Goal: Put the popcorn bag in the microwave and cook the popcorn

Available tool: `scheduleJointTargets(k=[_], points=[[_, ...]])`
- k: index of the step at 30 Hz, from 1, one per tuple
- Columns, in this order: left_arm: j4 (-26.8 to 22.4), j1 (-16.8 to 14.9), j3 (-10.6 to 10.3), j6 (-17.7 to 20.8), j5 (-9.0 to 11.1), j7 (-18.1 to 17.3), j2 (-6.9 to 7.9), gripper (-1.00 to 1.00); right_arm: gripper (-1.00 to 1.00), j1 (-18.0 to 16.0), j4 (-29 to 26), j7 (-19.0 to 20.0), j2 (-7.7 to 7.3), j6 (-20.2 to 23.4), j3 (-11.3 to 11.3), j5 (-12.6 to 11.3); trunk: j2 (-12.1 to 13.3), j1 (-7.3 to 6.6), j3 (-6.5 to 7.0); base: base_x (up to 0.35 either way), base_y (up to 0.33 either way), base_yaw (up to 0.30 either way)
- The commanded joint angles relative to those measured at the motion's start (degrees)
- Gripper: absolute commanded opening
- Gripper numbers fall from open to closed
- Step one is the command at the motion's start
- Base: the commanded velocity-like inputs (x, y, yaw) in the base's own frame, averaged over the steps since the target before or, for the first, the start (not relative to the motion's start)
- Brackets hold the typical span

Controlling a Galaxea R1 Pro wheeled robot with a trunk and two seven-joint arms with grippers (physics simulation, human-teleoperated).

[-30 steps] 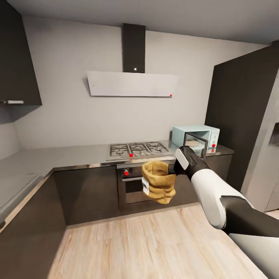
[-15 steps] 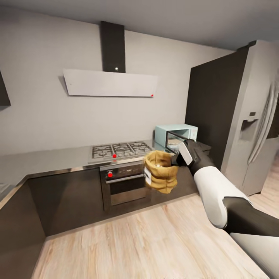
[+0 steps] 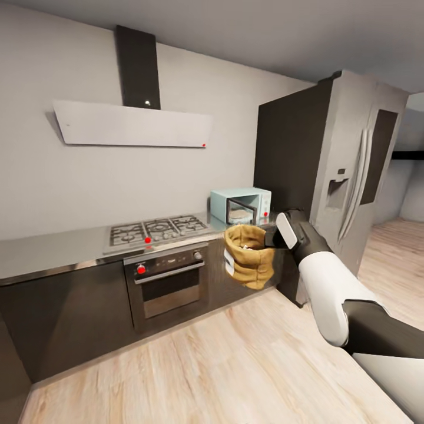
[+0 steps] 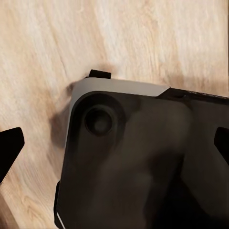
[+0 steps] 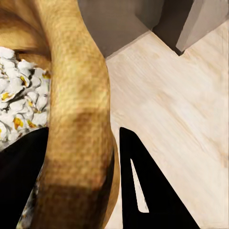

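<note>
The right gripper pinches the rolled rim of the popcorn bag, held in the air above open wood floor. White popcorn fills it. Just beyond runs the countertop edge; the microwave stands behind, beside the refrigerator. The left gripper's fingertips sit wide apart over the robot's dark base.

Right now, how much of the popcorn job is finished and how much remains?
Done: the popcorn bag is off the countertop, its rim pinched by the right end effector. In hand: it hangs in the air above the floor, short of the microwave. The popcorn inside looks white and puffed. Left: placing the bag inside and heating it.
</note>
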Motion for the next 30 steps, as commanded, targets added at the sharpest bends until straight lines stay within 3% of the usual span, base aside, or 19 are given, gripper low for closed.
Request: scheduleJointTargets(k=[1,5,7,30], points=[[0.0,0.0,0.2,-0.2,0.3,0.0,-0.01,1.0,-1.0,-0.1,0.0,-0.6,-0.4,0.0,-0.2,-0.9,-0.1,0.0,-0.08,0.0,0.0,-0.288],[0.0,0.0,0.2,-0.2,0.3,0.0,-0.01,1.0,-1.0,-0.1,0.0,-0.6,-2.63,0.0,-0.2,-1.1,-0.1,0.0,-0.08,0.0,0.0,-0.288],[0.0,0.0,0.2,-0.2,0.3,0.0,-0.01,1.0,-1.0,-0.1,0.0,-0.6,-3.07,0.0,-0.2,-1.1,-0.1,0.0,-0.08,0.0,0.0,-0.288],[0.0,0.0,0.2,-0.2,0.3,0.0,0.0,1.0,-1.0,-0.1,0.0,-0.6,-3.16,0.0,-0.2,-1.2,-0.1,0.0,-0.08,0.0,0.0,-0.288]])
